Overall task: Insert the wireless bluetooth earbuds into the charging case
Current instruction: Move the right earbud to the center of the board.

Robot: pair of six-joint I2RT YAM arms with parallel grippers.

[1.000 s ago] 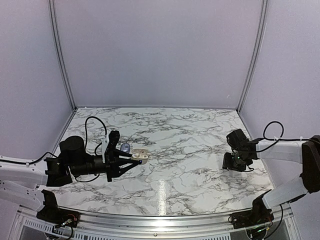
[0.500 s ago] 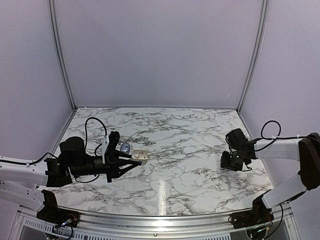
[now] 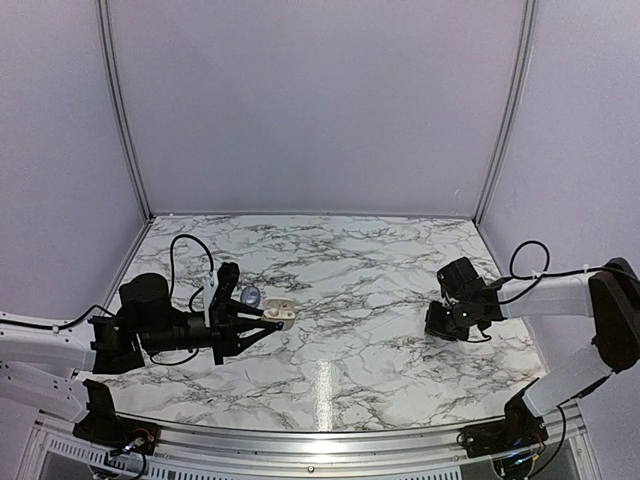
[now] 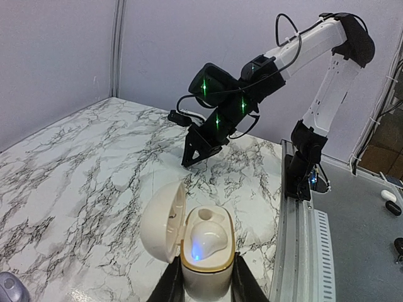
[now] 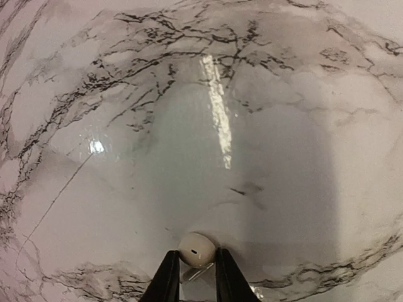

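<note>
The white charging case (image 4: 203, 272) with a gold rim stands upright between the fingers of my left gripper (image 4: 206, 286), which is shut on it. Its lid (image 4: 161, 220) is swung open toward the back of the table. One white earbud (image 4: 206, 239) sits in the case with a blue light on it; the socket (image 4: 211, 216) behind it is empty. In the top view the case (image 3: 281, 311) is at the table's left, at my left gripper (image 3: 270, 320). My right gripper (image 5: 196, 257) is shut on the other earbud (image 5: 196, 246), low over the marble; in the top view it (image 3: 434, 324) is at the right.
A small bluish rounded object (image 3: 250, 296) lies on the marble table (image 3: 360, 300) just beyond my left gripper, also at the lower left corner of the left wrist view (image 4: 9, 290). The right arm (image 4: 217, 116) reaches in from the table's right edge.
The right arm has moved left toward the table's middle and its jaws have closed on the earbud. The left arm and the case have stayed still.
</note>
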